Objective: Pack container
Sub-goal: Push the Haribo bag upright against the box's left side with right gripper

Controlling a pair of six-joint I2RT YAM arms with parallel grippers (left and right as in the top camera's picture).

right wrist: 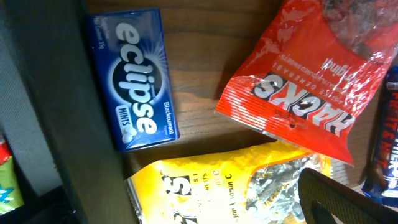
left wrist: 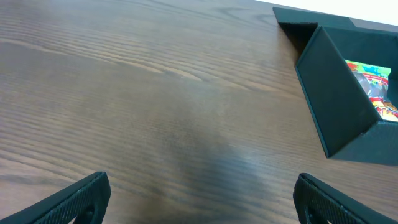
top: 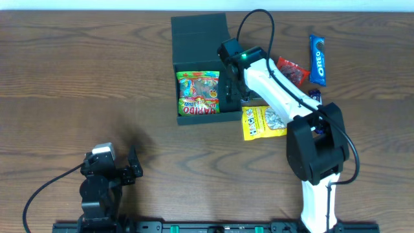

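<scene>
The container (top: 199,33) is a dark teal-green box, open, its flap lid lying back toward the far edge. A Haribo packet (top: 198,94) lies inside it. My right gripper (top: 237,89) is open at the box's right wall. In the right wrist view one finger shows at the lower right, over a yellow snack packet (right wrist: 205,186), with the box wall (right wrist: 62,93) on the left. My left gripper (top: 133,163) is open and empty at the near left, well away from the box (left wrist: 336,99). Bare wood shows between its fingers (left wrist: 202,190).
Beside the box's right wall lie a blue Eclipse mints tin (right wrist: 134,78), a red snack packet (top: 292,71) and the yellow packet (top: 262,123). An Oreo pack (top: 317,59) lies farther right. The right arm's black body (top: 317,145) stands over the near right.
</scene>
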